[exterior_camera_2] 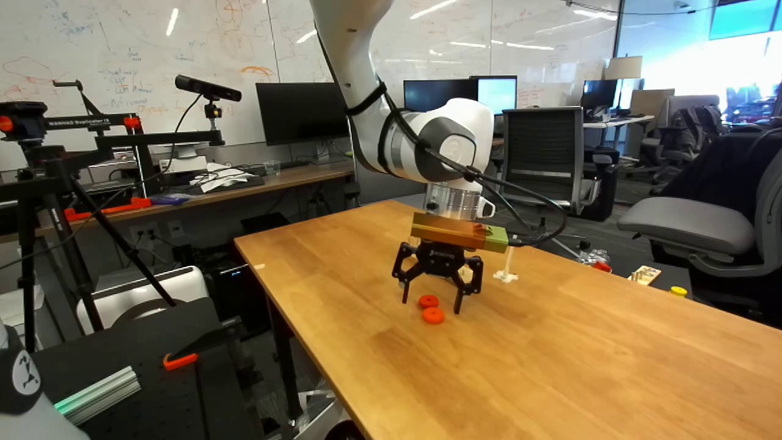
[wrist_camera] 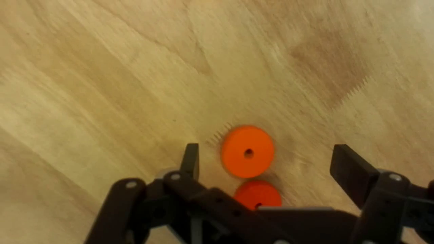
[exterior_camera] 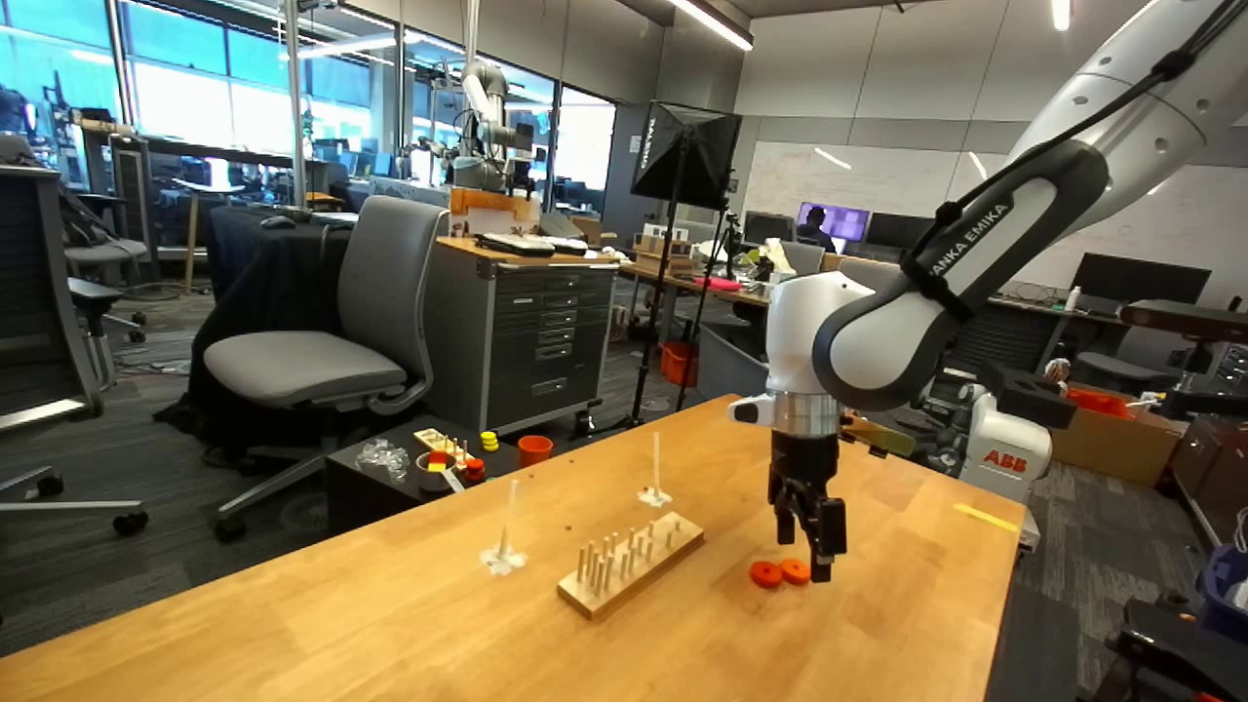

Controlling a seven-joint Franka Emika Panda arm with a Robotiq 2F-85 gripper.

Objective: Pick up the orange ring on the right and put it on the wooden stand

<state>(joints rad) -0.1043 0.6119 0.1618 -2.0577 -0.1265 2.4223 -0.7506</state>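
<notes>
– Our orange ring?
– In an exterior view, on the counter, just beside the redder ring.
– Our hand, in an exterior view?
– Wide apart, near both.
– And the wrist view?
– The orange one's off-middle. Let's center, then go straight down.

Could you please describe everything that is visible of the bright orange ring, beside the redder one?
The bright orange ring is a thick, round disc, apparently of plastic, with a small round hole in its middle. It lies flat on the light brown wooden table, close beside the redder round ring; whether their edges touch is not clear. In the wrist view, the black two-fingered gripper stands open to both sides of it, without touching it.
</notes>
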